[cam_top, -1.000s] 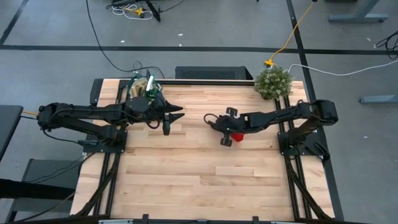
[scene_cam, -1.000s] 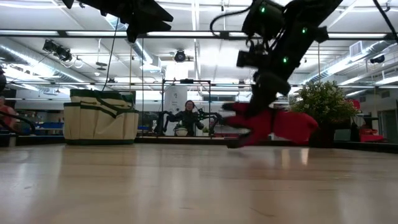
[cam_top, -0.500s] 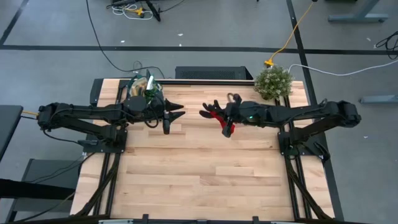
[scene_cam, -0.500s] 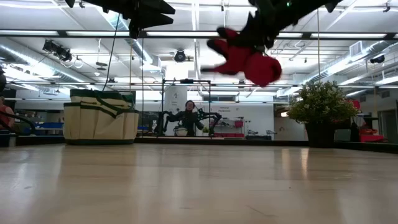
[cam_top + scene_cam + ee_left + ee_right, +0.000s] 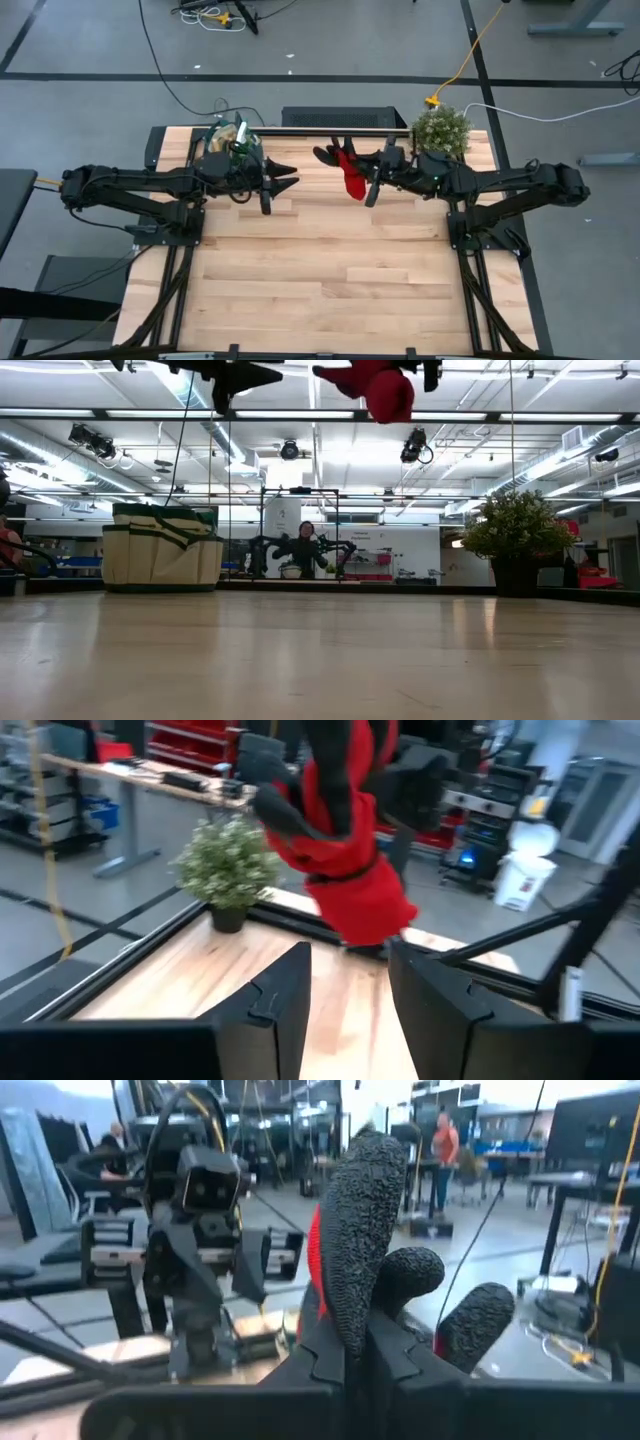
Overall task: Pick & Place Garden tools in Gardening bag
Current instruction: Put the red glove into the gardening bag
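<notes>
We've got the red glove pinched in the right gripper, fingers clenched, high above the counter. The left gripper waits half-open beside the bag. We should pass it across level, without swinging.

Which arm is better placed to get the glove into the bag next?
Left, probably: the left gripper waits open beside the beige-and-green fabric bag, facing the red-and-black glove that the right gripper holds aloft mid-table.
</notes>
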### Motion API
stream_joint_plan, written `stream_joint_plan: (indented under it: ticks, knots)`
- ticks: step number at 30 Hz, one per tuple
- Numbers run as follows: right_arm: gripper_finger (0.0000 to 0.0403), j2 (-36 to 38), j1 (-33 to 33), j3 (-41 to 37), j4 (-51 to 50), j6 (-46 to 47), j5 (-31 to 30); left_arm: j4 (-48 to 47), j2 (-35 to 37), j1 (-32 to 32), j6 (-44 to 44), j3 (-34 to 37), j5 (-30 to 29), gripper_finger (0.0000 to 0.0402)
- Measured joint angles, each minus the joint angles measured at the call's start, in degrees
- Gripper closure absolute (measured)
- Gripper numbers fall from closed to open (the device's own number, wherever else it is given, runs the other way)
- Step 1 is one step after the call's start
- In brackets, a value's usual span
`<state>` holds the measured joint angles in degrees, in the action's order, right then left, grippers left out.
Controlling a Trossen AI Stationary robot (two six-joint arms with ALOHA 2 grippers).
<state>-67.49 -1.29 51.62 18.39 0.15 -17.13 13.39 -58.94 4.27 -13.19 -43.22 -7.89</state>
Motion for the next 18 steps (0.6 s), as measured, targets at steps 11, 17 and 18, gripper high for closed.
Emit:
stream_joint_plan:
  ticks: [11, 17, 18]
  knots:
    - [0.0392, 0.0, 0.0, 0.0, 9.4, -5.0, 3.6, 3.2, 0.0, 0.1, -1.2, 0.0, 2.1, 0.0183]
    - [0.0392, 0.0, 0.0, 0.0, 13.6, -4.0, 7.8, 5.9, -0.1, 0.0, -2.9, 0.0, 1.1, 0.0119]
    - [0.0392, 0.0, 0.0, 0.0, 13.9, -3.8, 7.8, 6.8, -0.1, 0.0, -2.8, 0.0, 1.1, 0.0112]
